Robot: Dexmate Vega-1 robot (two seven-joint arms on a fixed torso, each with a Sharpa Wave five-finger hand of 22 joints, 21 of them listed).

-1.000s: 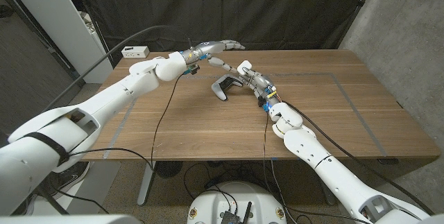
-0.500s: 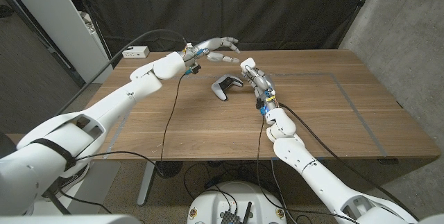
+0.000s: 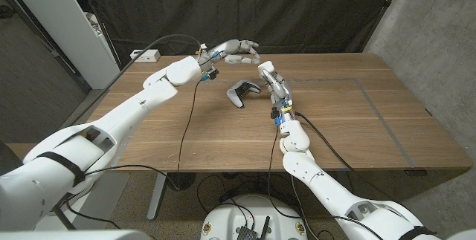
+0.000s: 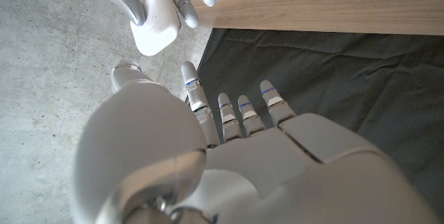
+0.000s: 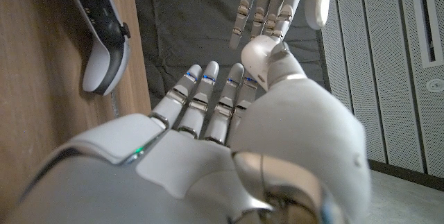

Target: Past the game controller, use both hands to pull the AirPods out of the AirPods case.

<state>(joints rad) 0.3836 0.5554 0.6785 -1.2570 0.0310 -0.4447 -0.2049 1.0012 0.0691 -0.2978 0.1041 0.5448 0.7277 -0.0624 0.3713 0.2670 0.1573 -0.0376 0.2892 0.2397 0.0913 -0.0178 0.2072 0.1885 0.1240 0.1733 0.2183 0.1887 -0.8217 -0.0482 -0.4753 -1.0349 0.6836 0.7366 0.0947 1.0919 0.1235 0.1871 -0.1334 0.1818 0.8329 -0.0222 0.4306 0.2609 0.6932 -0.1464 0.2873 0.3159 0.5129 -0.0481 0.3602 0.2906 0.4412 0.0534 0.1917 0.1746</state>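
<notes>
Against a black curtain, above the wooden table (image 3: 349, 121) and beyond the game controller (image 3: 240, 92), the right hand (image 3: 269, 75) grips the small white AirPods case (image 4: 154, 24), seemingly closed, smooth, light and likely slippery, while the left hand (image 3: 236, 50) hovers near, fingers spread, empty.

A robotics lab: black curtain (image 3: 245, 10) hangs at twelve o'clock behind the wooden worktop (image 3: 335, 121), bare concrete wall (image 3: 431, 39), cables (image 3: 178, 132) trailing, white shelving (image 3: 74, 17) at ten.
</notes>
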